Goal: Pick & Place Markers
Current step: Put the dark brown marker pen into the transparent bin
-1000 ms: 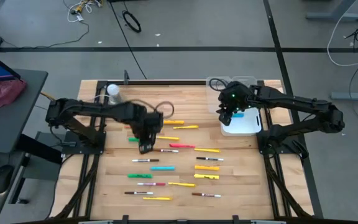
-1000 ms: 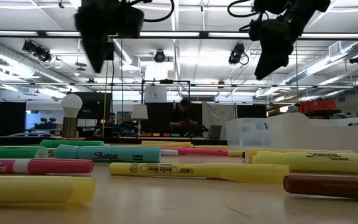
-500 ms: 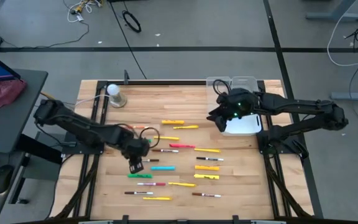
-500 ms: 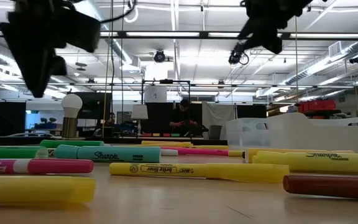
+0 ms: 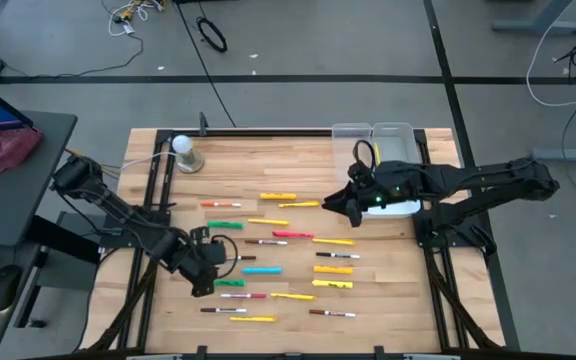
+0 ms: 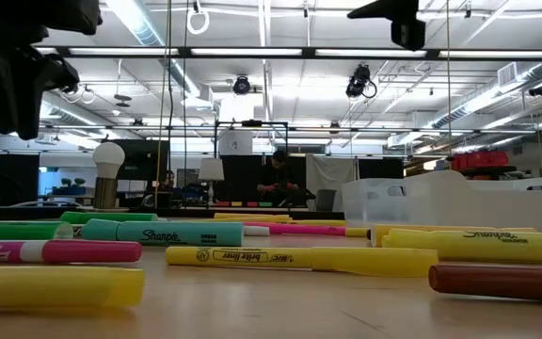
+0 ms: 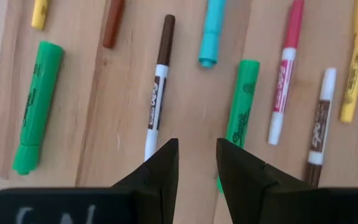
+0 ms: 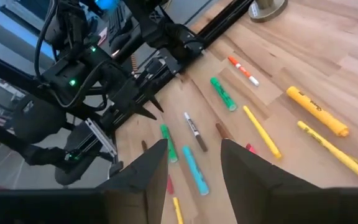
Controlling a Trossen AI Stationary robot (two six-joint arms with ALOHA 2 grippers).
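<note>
While most markers lie loose across mid-table, little looks sorted; my left gripper hovers parted and empty at the scatter's near-left corner, my right gripper parted, empty, just left of the bin (contents hidden); bare wood flanks the scatter, table edges well apart

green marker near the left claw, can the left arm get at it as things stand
Probably yes. The left claw hangs open and empty above the green marker, nothing lies over it, and the white pen beside it leaves a gap of bare wood.
</note>
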